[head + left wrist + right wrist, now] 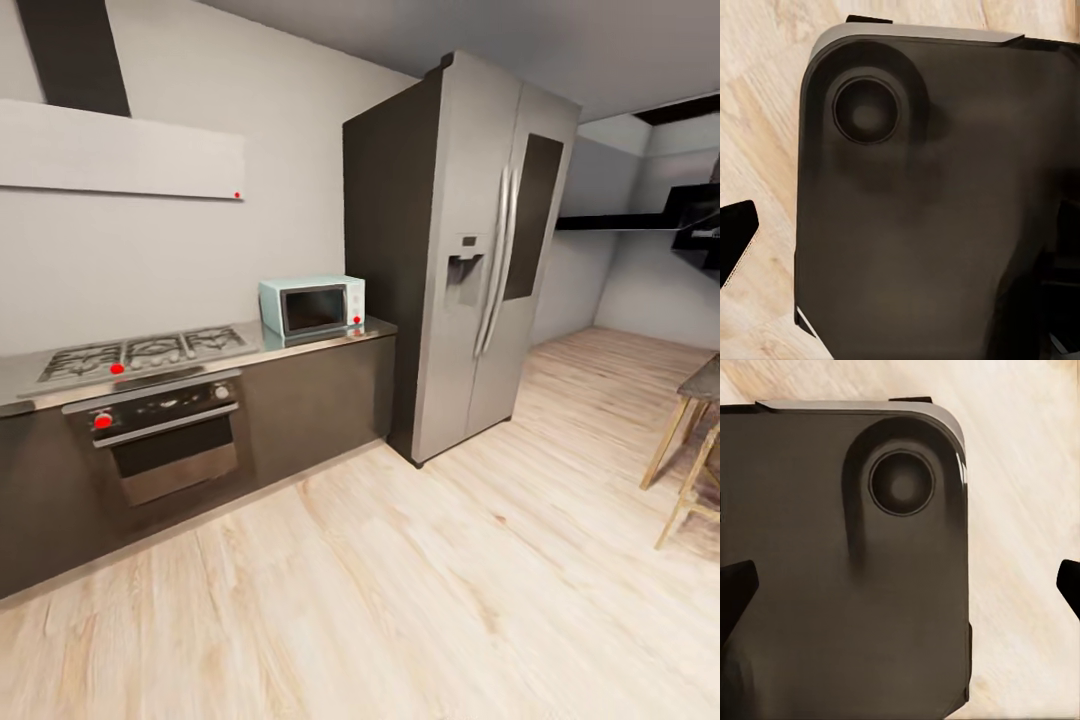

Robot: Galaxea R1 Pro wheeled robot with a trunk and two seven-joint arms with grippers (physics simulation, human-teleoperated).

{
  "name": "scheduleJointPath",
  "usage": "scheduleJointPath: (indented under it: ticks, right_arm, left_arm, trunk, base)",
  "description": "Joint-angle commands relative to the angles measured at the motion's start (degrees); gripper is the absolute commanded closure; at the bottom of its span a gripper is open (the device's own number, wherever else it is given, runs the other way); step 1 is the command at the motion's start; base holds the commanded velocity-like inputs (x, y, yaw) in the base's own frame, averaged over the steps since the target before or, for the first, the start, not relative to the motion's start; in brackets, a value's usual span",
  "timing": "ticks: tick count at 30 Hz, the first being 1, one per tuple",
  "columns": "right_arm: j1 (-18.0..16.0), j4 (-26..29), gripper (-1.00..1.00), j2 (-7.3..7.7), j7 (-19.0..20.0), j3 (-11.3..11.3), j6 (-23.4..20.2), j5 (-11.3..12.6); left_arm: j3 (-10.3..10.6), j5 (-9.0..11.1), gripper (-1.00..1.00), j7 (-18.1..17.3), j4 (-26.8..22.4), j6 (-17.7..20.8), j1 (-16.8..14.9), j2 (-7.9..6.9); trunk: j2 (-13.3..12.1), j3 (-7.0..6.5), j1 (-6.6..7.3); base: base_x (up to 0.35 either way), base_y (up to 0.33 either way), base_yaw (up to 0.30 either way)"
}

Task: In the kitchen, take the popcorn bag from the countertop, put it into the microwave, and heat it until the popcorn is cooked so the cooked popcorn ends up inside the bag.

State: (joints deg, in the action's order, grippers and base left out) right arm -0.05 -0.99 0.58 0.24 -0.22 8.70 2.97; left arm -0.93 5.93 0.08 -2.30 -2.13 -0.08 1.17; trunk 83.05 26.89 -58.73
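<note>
My left finger [735, 240] and my right fingers [736, 592] appear as dark tips, both wrists pointing down over my base [930, 210].

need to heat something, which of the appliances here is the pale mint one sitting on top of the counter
The microwave, a small mint-blue box with a dark glass door, standing on the steel countertop beside the fridge. The oven is black and built in below the hob.

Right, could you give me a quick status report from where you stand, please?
Microwave shut, on the countertop beside the fridge. Popcorn bag not spotted yet. Both wrist cameras look down at the robot's dark base and wood floor; gripper states unclear.
</note>
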Motion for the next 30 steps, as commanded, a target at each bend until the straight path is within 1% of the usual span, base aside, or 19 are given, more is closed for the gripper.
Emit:
scheduleJointPath:
  ticks: [1, 15, 19, 22, 27, 30]
  right_arm:
    - [0.0, -0.1, -1.00, -0.04, 0.0, 0.0, 0.3, 0.2]
    - [0.0, -0.1, -1.00, -0.14, 0.0, 0.0, 0.3, -0.2]
    - [0.0, -0.1, -1.00, 0.04, 0.0, 0.0, 0.3, -0.3]
    - [0.0, -0.1, -1.00, 0.02, 0.1, 0.1, -0.2, -0.3]
    - [0.0, -0.1, -1.00, 0.02, -0.3, 0.1, -0.8, -0.3]
    - [0.0, -0.1, -1.00, 0.27, -0.6, 0.1, -0.7, -0.1]
  left_arm:
    - [0.0, 0.6, -1.00, 0.0, 0.0, -0.2, 0.0, 0.00]
    - [0.0, 0.6, -1.00, 0.0, 0.0, -0.2, 0.0, -0.03]
    - [0.0, 0.6, -1.00, 0.0, 0.0, -0.2, 0.0, -0.01]
    - [0.0, 0.6, -1.00, 0.0, 0.0, -0.2, 0.0, 0.04]
    - [0.0, 0.6, -1.00, 0.0, 0.0, -0.2, 0.0, 0.05]
    - [0.0, 0.6, -1.00, 0.0, 0.0, -0.2, 0.0, 0.02]
  trunk:
    - [0.0, 0.04, 0.00]
    - [0.0, 0.04, 0.00]
    - [0.0, 0.04, 0.00]
    - [0.0, 0.04, 0.00]
    - [0.0, 0.04, 0.00]
    - [0.0, 0.04, 0.00]
  base:
    - [0.000, 0.000, -0.298]
    - [0.000, 0.000, -0.298]
    - [0.000, 0.000, -0.289]
    - [0.000, 0.000, -0.122]
    - [0.000, 0.000, -0.016]
    - [0.086, -0.016, -0.001]
